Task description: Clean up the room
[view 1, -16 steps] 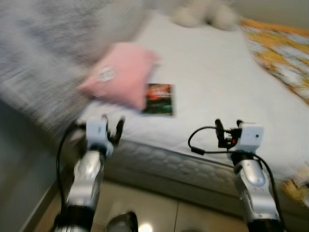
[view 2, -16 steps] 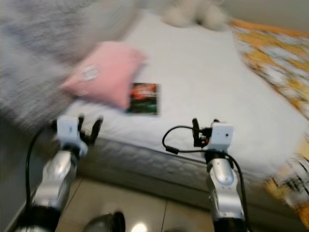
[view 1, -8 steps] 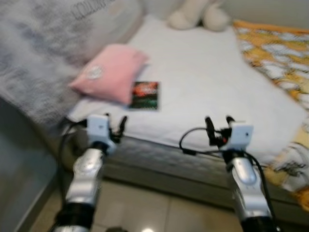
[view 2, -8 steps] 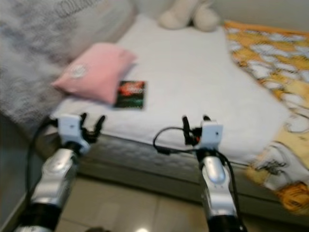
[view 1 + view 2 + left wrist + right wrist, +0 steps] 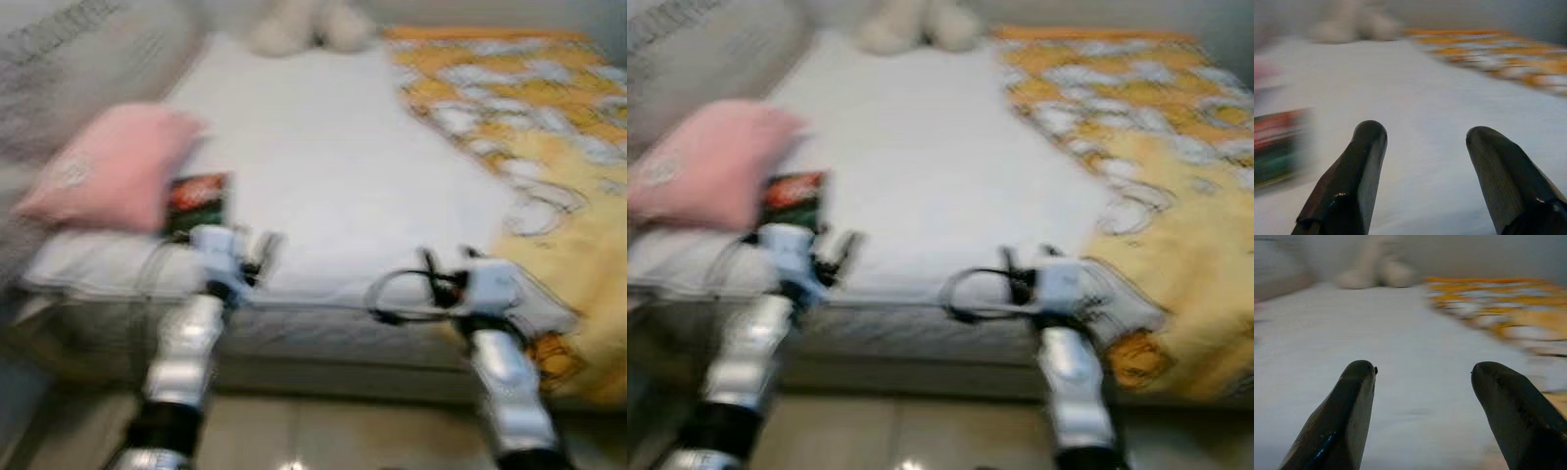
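Note:
A bed with a white sheet (image 5: 333,147) lies before me, blurred. On its left side rests a pink pillow (image 5: 103,176), and a dark red-and-green book (image 5: 196,201) lies flat beside it. A pale plush toy (image 5: 309,24) sits at the far end. A yellow patterned blanket (image 5: 529,127) covers the right side and hangs over the near edge. My left gripper (image 5: 257,250) is held up at the bed's near edge, close to the book, open and holding nothing (image 5: 1422,142). My right gripper (image 5: 446,264) hovers near the blanket's corner, open too (image 5: 1422,377).
A grey fuzzy cover (image 5: 69,59) is heaped at the bed's far left. The mattress side (image 5: 323,338) faces me, with pale floor tiles (image 5: 333,431) below it between my arms.
The camera has swung to the right: pillow and book now sit further left in the picture and more of the yellow blanket shows. Both arms have risen a little.

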Tool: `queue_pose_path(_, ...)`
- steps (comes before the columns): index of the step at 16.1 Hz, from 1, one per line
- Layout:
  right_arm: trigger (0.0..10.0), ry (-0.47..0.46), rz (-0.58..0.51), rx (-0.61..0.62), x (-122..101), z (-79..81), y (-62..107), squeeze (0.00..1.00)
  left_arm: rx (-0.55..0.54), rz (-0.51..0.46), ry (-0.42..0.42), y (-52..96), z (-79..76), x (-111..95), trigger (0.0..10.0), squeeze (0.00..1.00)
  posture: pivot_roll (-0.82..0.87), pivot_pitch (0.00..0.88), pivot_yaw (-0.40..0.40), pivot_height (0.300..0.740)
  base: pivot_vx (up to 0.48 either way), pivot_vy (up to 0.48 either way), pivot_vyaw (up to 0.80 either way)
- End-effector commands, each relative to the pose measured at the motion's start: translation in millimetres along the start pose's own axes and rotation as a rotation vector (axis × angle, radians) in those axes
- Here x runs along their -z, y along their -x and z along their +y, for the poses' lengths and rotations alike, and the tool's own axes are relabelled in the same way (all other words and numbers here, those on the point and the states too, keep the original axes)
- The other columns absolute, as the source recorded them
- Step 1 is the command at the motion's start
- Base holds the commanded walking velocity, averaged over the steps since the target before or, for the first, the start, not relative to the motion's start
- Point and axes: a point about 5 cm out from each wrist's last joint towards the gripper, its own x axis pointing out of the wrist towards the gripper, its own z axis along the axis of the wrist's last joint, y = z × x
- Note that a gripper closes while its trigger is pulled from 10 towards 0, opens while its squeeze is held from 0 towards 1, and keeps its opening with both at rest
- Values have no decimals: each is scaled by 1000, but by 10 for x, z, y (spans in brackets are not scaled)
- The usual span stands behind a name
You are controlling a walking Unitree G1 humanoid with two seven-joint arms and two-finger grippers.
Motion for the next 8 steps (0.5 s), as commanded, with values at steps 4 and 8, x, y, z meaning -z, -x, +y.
queue_pose_path(4,10000,-3,-11,-19,-33,55,1,0,-10,18,-68,-6,101,-15,10000,0,-87,0,32,740,135,-197,-728)
queue_pose_path(8,10000,-5,-1,-15,-10,51,36,0,19,28,-75,-4,99,-7,10000,0,-90,0,37,740,0,0,-705)
